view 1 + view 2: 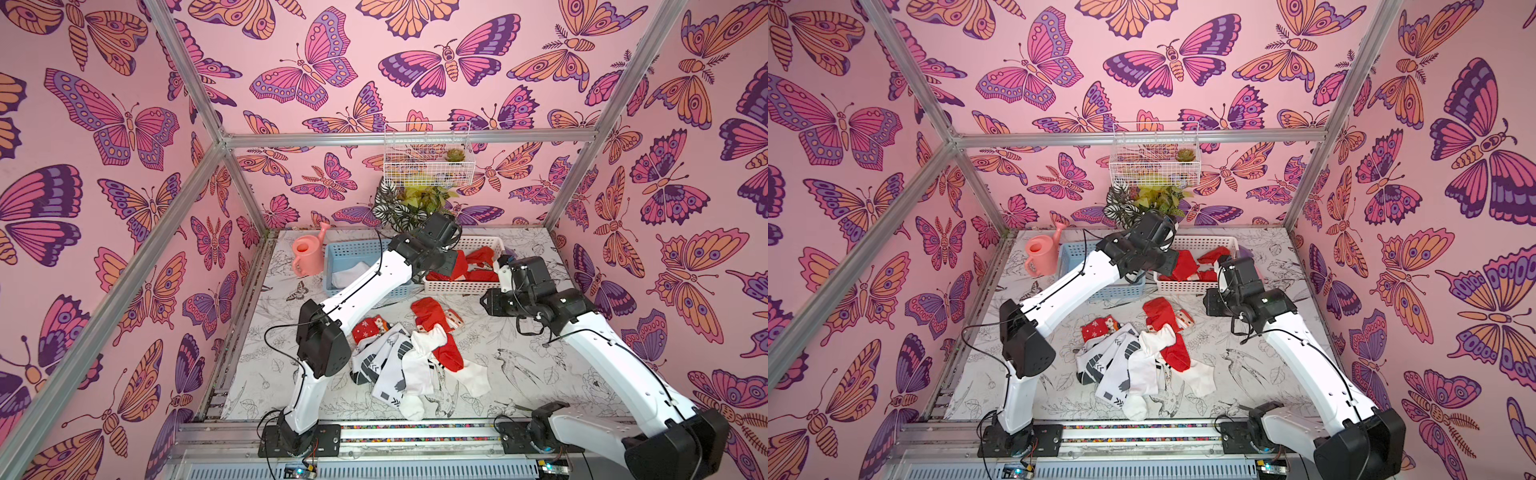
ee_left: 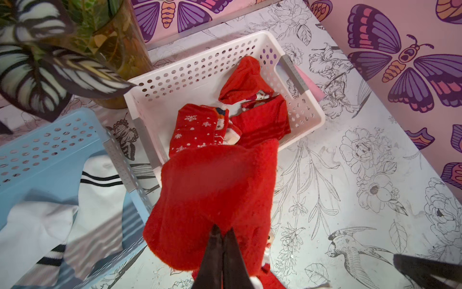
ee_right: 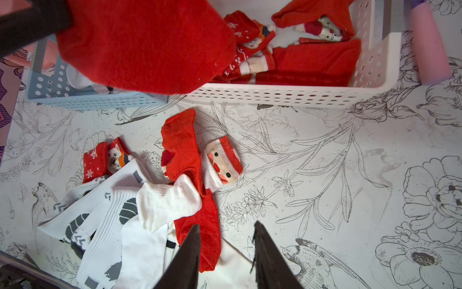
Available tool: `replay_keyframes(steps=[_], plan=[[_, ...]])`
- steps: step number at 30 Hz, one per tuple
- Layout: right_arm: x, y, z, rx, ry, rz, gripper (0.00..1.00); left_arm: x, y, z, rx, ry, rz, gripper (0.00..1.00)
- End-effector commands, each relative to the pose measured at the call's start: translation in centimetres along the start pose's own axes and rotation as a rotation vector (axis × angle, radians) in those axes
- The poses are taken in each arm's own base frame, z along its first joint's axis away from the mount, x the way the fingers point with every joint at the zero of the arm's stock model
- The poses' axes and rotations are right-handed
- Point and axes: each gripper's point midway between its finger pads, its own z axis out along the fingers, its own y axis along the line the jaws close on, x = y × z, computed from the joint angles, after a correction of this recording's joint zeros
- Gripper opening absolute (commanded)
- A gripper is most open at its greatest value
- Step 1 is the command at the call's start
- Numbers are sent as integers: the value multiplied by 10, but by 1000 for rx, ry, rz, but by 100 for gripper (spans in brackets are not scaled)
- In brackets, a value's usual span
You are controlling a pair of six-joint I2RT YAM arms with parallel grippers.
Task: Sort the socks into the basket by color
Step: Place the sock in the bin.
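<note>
My left gripper (image 2: 223, 229) is shut on a fluffy plain red sock (image 2: 215, 180), which hangs over the near corner of the white basket (image 2: 200, 50). Several red socks (image 2: 260, 122), some snowflaked, lie in that basket. The blue basket (image 2: 50, 140) beside it holds white socks with black stripes (image 2: 100, 187). In both top views the held sock (image 1: 459, 264) (image 1: 1185, 266) hangs at the white basket's left end. My right gripper (image 3: 226, 226) is open and empty, hovering above the loose pile of red and white socks (image 1: 415, 353) on the table.
A pink watering can (image 1: 307, 253) stands left of the blue basket. A potted plant (image 1: 411, 203) stands behind the baskets under a wire wall basket (image 1: 428, 153). A pink object (image 3: 430, 45) lies beside the white basket's right end.
</note>
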Motion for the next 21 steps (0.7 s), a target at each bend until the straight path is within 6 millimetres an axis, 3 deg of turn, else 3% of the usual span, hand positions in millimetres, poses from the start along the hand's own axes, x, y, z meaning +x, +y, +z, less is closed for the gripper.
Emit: replay_keyframes(steps=[1, 10, 21], plan=[[0, -3, -1, 7, -8, 25, 38, -5, 1, 14, 23, 20, 12, 0], [1, -9, 0, 15, -3, 41, 38, -16, -4, 45, 41, -2, 3, 0], [1, -13, -4, 25, -12, 43, 38, -32, -7, 63, 51, -72, -11, 0]])
